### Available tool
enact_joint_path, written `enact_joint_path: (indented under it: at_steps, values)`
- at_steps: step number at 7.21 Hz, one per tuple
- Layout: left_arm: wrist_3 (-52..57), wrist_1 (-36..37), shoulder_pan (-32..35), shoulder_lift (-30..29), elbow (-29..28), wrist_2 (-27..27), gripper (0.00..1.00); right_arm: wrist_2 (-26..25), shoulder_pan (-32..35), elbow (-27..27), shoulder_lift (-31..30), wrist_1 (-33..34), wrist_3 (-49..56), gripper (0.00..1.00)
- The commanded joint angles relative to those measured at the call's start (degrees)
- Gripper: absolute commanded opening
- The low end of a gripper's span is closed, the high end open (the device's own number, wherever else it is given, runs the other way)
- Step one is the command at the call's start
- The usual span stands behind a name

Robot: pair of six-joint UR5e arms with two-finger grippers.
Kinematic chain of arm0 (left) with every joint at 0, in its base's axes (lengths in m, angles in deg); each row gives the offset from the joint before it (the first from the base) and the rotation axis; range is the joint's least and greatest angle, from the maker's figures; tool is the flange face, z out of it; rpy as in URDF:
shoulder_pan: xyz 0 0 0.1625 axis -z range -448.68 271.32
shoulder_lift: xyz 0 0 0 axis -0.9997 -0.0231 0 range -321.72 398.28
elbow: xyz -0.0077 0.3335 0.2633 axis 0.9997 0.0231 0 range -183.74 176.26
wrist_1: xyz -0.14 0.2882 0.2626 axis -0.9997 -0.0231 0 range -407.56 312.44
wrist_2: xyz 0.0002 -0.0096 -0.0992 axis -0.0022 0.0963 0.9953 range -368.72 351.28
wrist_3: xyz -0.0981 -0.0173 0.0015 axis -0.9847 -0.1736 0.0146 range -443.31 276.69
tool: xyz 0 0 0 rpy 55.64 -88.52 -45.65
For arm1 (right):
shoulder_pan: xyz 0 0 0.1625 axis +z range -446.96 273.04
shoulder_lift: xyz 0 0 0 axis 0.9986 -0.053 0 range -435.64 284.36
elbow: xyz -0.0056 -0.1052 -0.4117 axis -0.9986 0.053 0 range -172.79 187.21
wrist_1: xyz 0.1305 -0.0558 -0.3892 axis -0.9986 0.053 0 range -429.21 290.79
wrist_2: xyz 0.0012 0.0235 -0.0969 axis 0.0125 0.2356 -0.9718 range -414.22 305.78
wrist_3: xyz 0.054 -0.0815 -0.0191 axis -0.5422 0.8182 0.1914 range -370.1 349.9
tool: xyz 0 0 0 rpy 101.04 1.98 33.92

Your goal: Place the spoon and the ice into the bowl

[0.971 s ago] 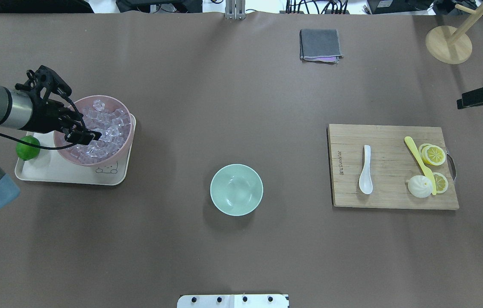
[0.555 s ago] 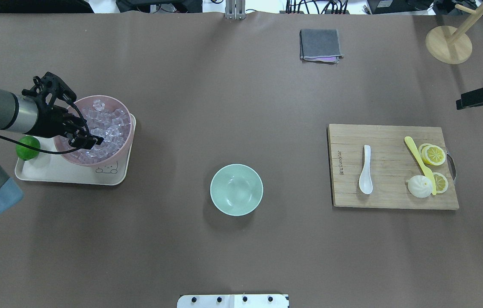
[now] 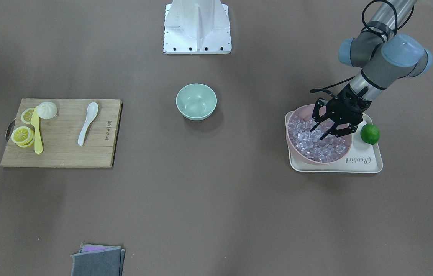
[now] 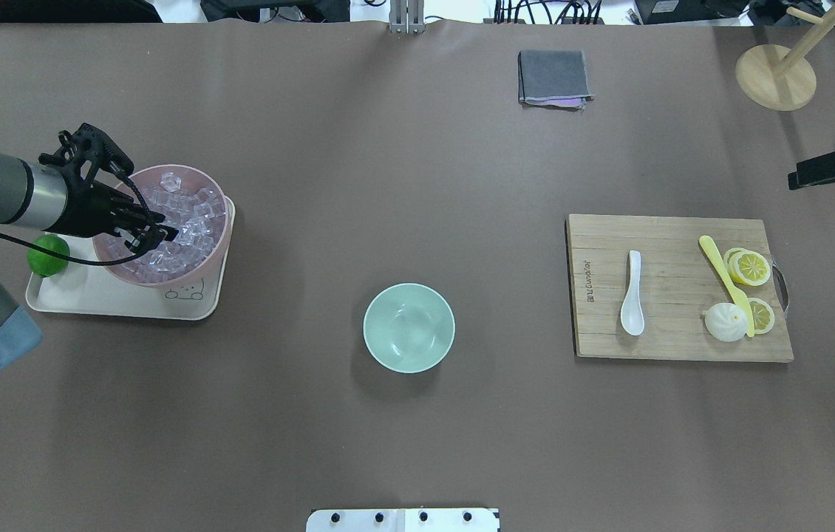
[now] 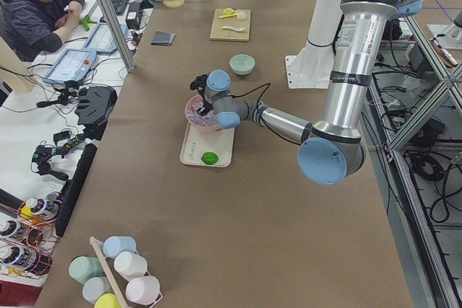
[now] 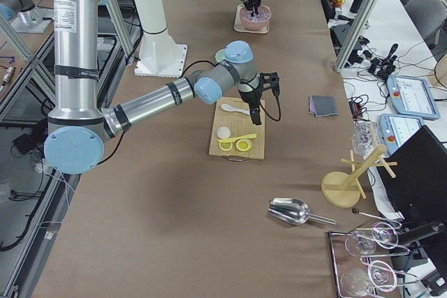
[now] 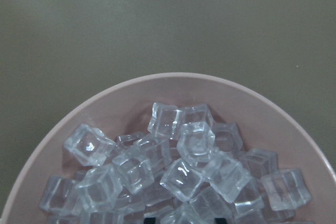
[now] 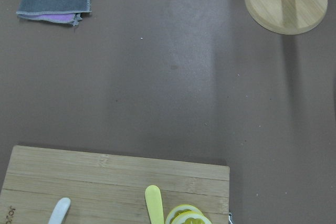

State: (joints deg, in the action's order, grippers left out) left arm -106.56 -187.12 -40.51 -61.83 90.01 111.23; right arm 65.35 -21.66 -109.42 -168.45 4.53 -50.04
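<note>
ice step: the left gripper [image 4: 154,238] is spread open, tips down among the ice [image 7: 184,177] in the pink bowl [image 3: 296,112]. next it must pinch one cube and lift clear. the bowl [image 4: 409,327] waits well away. the spoon [image 4: 632,295] lies near the right gripper [image 4: 809,176]; i cannot tell whether that one is open or closed.

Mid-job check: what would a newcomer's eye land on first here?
The left gripper, jaws apart, dips into the pink bowl heaped with ice on the tray at the robot's left. Mid-table the mint bowl sits empty; the white spoon lies untouched on the cutting board.
</note>
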Motion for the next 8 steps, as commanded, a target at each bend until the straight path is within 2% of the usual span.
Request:
enact_joint_path:
  at_steps: [1,2,3,5,6,8]
  values:
    - [-0.1,-0.8,0.0,0.0,0.8,0.1,0.08,0.0,0.0,0.0,0.0,0.0,0.0,1.00]
    - [-1.1,-1.9,0.0,0.0,2.0,0.2,0.00,0.0,0.0,0.0,0.0,0.0,0.0,1.00]
    - [-10.1,-4.4,-0.1,-0.3,3.4,0.2,0.00,0.0,0.0,0.0,0.0,0.0,0.0,1.00]
    - [-29.6,-11.8,-1.8,-4.7,3.5,-0.1,0.00,0.0,-0.1,-0.1,0.0,-0.1,-0.8,1.00]
    - [-35.2,-14.0,-5.9,-6.8,3.3,-3.1,0.00,0.0,-0.2,-0.1,0.0,-0.1,-0.9,1.00]
    - [-39.7,-14.1,-18.4,-10.7,3.1,-20.1,0.00,0.0,-0.4,-0.1,0.0,-0.8,-0.9,1.00]
